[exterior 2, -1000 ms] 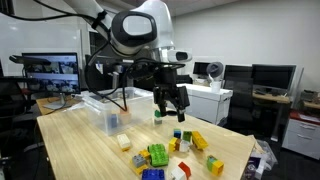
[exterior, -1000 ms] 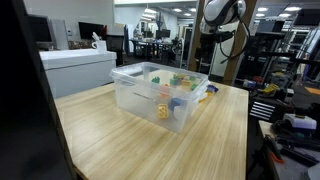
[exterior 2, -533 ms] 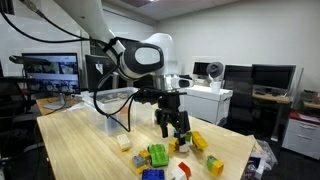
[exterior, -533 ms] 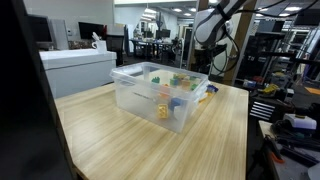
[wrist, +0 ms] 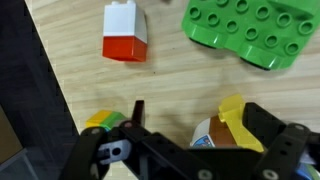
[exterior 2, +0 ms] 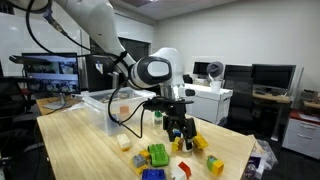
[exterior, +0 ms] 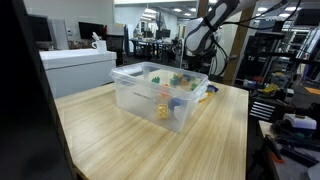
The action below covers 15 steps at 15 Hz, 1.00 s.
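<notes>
My gripper (exterior 2: 180,134) hangs low over a scatter of toy blocks on the wooden table (exterior 2: 90,150), jaws open. In the wrist view the gripper (wrist: 195,118) straddles a brown and white piece (wrist: 203,136) with a yellow block (wrist: 232,112) against the right finger; whether they touch is unclear. A red and white block (wrist: 125,33) and a green studded plate (wrist: 240,30) lie farther ahead. A green and yellow block (wrist: 103,122) sits outside the left finger. In an exterior view the gripper (exterior: 191,47) is behind the clear bin (exterior: 160,95).
The clear plastic bin (exterior 2: 105,108) with several small toys stands mid-table. A green block (exterior 2: 158,155), yellow blocks (exterior 2: 199,141), a blue one (exterior 2: 152,174) and a white one (exterior 2: 124,143) lie near the table's end. Desks and monitors surround the table.
The arm has come down and shifted over the block pile; the gripper now sits just above the blocks. Jaws stayed open. No block has moved.
</notes>
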Each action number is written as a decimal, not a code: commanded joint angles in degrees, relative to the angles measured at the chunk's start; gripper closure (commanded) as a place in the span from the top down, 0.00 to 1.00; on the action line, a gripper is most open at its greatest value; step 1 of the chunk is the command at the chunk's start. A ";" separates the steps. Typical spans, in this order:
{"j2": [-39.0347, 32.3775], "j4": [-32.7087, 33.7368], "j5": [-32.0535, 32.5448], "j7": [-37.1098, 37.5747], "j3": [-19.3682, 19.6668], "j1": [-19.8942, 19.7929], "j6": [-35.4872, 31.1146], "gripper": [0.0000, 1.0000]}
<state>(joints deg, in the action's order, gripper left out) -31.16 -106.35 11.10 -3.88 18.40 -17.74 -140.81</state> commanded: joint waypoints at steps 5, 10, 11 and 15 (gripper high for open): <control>-2.36 3.16 -2.04 0.51 -3.07 0.00 1.89 1.00; -2.25 2.50 -2.18 0.16 -4.42 0.40 1.66 1.00; -2.47 2.66 -1.91 0.06 -4.27 0.41 1.45 1.00; -4.24 4.36 -1.69 -0.37 -3.79 -0.23 1.10 1.00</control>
<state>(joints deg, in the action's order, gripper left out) -34.18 -103.27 9.54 -3.88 14.44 -17.60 -139.68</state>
